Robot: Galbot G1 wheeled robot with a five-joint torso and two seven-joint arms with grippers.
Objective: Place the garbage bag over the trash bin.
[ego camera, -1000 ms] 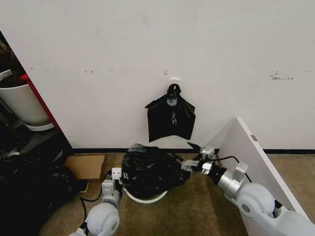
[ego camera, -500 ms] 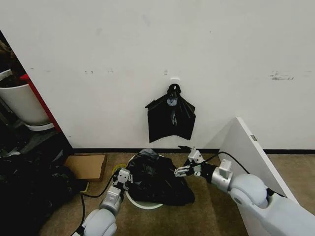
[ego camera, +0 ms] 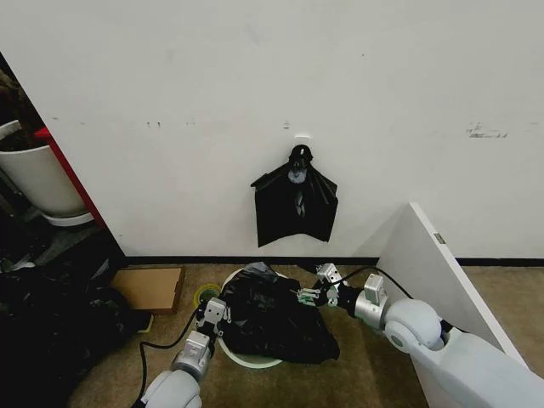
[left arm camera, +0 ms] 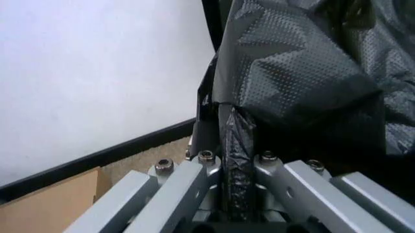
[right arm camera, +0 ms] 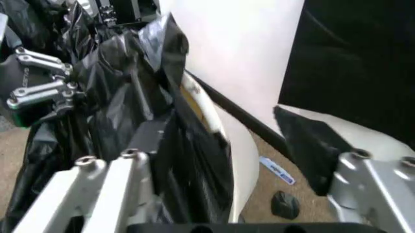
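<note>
The glossy black garbage bag (ego camera: 276, 316) is draped over the cream-white trash bin (ego camera: 252, 360), whose rim shows at the near and far left sides. My left gripper (ego camera: 212, 313) is at the bin's left side, shut on a fold of the garbage bag (left arm camera: 234, 160). At the bin's right rim is my right gripper (ego camera: 309, 294). In the right wrist view it (right arm camera: 227, 131) stands open, straddling the trash bin's rim (right arm camera: 217, 128), with the garbage bag (right arm camera: 129, 97) lying against one finger.
A flat bunch of black bags (ego camera: 295, 206) hangs from a wall hook behind the bin. A cardboard box (ego camera: 151, 287) and a tape roll (ego camera: 204, 295) lie to the left, a white tub (ego camera: 38, 177) farther left. A white panel (ego camera: 429, 276) leans at the right.
My right gripper has moved lower, and my left gripper slightly higher. The bag has come down and now lies spread over the bin.
</note>
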